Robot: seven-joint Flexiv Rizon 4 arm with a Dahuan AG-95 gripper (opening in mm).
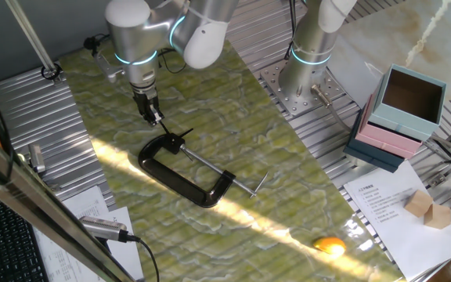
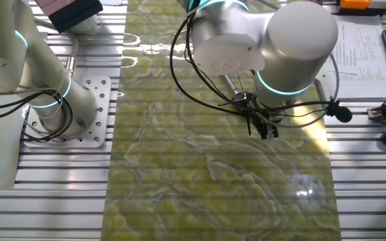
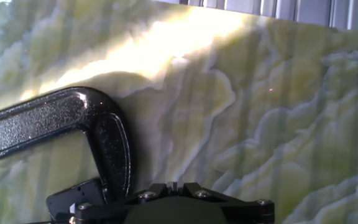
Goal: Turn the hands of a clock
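The hands rest at the clamp's jaw. The pincer (image 1: 154, 116) hovers just beside them; it is closed.

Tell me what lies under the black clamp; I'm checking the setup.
The clamp lies flat on a green marbled mat. Thin black clock hands sit at its jaw, near the gripper. What lies beneath the mat is covered.

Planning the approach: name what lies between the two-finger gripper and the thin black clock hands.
Only bare green marbled mat between gripper and hands, seen in the fixed view showing the black C-clamp.
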